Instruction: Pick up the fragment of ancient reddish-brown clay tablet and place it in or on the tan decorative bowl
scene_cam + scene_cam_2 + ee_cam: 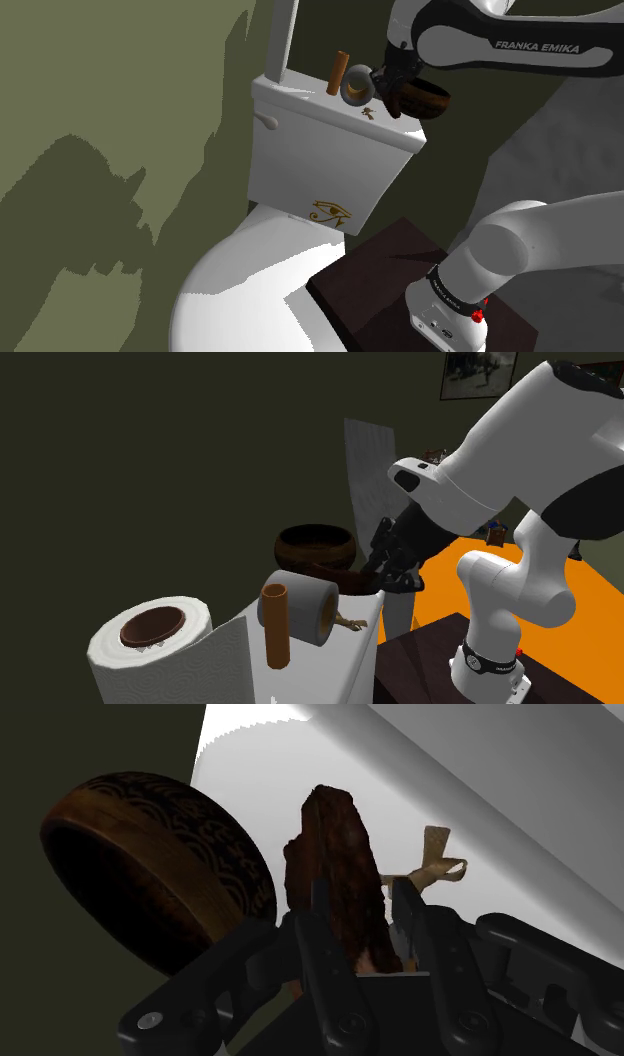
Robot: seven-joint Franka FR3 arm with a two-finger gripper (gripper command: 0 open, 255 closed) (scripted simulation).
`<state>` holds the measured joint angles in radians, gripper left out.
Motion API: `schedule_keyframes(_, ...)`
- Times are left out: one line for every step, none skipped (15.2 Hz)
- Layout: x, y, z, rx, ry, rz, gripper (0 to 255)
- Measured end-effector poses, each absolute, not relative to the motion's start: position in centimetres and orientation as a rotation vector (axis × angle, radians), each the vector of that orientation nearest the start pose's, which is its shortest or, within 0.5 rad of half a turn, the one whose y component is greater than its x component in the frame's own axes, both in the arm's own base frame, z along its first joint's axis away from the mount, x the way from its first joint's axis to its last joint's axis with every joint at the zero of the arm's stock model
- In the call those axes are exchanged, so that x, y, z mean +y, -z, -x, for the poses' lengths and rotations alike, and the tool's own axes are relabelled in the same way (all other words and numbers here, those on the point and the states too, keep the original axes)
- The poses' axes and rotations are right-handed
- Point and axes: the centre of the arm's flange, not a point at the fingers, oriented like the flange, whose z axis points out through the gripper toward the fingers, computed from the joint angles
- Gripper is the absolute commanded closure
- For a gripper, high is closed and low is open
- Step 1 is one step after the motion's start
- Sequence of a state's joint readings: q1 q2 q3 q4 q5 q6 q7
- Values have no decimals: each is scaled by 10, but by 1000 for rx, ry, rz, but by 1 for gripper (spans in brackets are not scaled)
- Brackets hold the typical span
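Black gripper (360, 899) up close, pinching one reddish-brown tablet fragment (335, 854) between its two fingers (325, 939), just beside one dark brown patterned bowl (150, 864); farther off, one small tan trinket (440, 864) lies on one white toilet tank (330, 150).

**White shells, dark joints, black hand**

The arm (540, 442) is built of smooth, glossy white shells, rounded at every bend; dark grey to black sections sit at the joints; one dark band (545, 45) carries the words FRANKA EMIKA in white capitals; a black ring (490, 664) circles the lowest link, with small white lettering, probably the maker's name again, and a red mark beside it; the gripper (362, 899) is black all over and angular; its fingers (325, 939) are slim and flat; round screw heads (350, 1024) dot its linkage.
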<state>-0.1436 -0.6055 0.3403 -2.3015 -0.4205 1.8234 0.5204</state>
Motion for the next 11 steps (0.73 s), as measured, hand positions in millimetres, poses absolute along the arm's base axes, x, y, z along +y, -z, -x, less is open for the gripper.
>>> schedule_keyframes(67, -582, -383, -364, -374, -2550, 255)
schedule_keyframes(66, -587, -384, -364, -374, -2550, 255)
schedule_keyframes(68, -592, -384, -364, -373, -2550, 255)
schedule_keyframes(67, -598, -384, -364, -373, -2550, 255)
schedule_keyframes(66, -603, -383, -364, -374, -2550, 255)
schedule_keyframes(67, -609, -382, -364, -374, -2550, 255)
schedule_keyframes(67, -614, -383, -363, -374, -2550, 255)
schedule_keyframes(68, -620, -383, -364, -374, -2550, 255)
schedule_keyframes(66, -625, -382, -364, -374, -2550, 255)
schedule_keyframes(65, -629, -382, -364, -373, -2550, 255)
schedule_keyframes(67, -633, -382, -364, -373, -2550, 255)
